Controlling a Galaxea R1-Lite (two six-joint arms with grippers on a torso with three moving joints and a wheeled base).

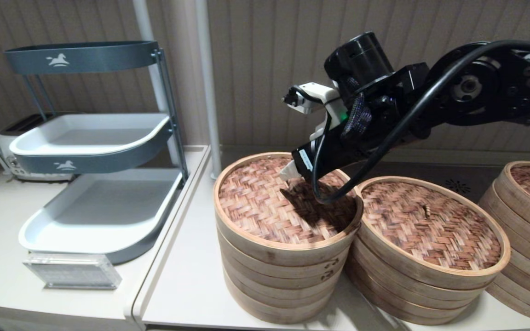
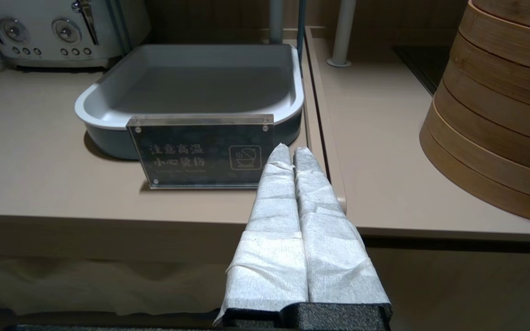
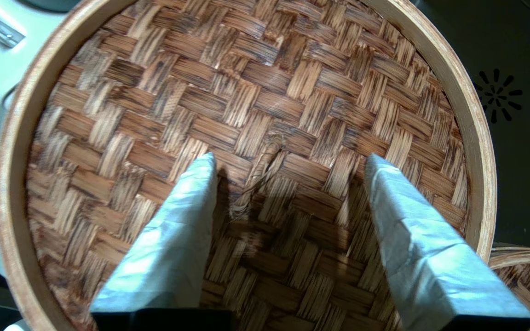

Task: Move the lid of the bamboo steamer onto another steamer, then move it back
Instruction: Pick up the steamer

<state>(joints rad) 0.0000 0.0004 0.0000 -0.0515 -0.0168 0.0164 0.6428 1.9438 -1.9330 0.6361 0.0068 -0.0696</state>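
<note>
Above left stack on table [image 1: 187, 276]: right end effector [image 3: 288, 161] low over bamboo steamer lid [image 1: 265, 202], fingers [image 3: 177, 239] spread apart either side of centre loop [image 3: 258, 177], not gripping. Lid sits atop taller stack. Another steamer [image 1: 430, 243] just beside, touching. Left end effector [image 2: 288, 151] parked near table edge, fingers pressed together.

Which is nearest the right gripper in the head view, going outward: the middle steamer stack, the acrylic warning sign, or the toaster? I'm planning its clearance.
1. Middle steamer stack, just to the robot's right of the right gripper.
2. Acrylic warning sign, front left on the counter.
3. Toaster, far left, behind the tray rack.
</note>
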